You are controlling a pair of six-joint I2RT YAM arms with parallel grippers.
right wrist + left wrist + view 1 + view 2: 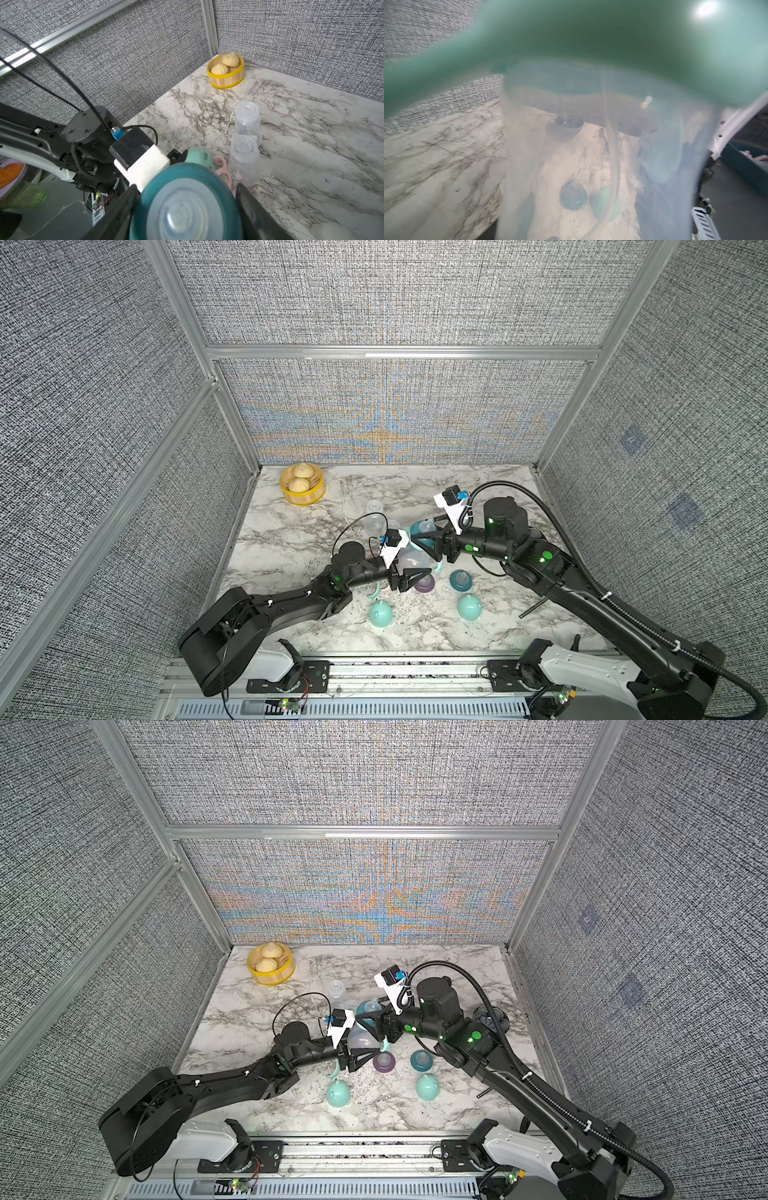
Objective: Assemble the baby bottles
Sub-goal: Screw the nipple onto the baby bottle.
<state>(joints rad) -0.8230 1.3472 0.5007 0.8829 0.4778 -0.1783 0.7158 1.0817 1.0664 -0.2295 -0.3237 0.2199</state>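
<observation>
My left gripper (422, 572) is shut on a clear baby bottle (409, 558) with a mint handle ring (334, 1071). That bottle (591, 166) and the ring (571, 41) fill the left wrist view and hide the fingers. My right gripper (428, 537) holds a teal nipple collar (187, 207) between its black fingers (255, 214), just above the held bottle. Two more clear bottles (247, 118) (244, 162) stand behind, and a pink handle ring (223, 168) lies beside them. A purple collar (383, 1061), a teal collar (421, 1060) and two mint caps (337, 1092) (428, 1086) lie on the marble.
A yellow steamer basket (302, 485) with buns stands in the far left corner. A dark bowl (492, 1017) sits by the right wall, partly behind my right arm. Fabric walls close in three sides of the marble table (291, 547).
</observation>
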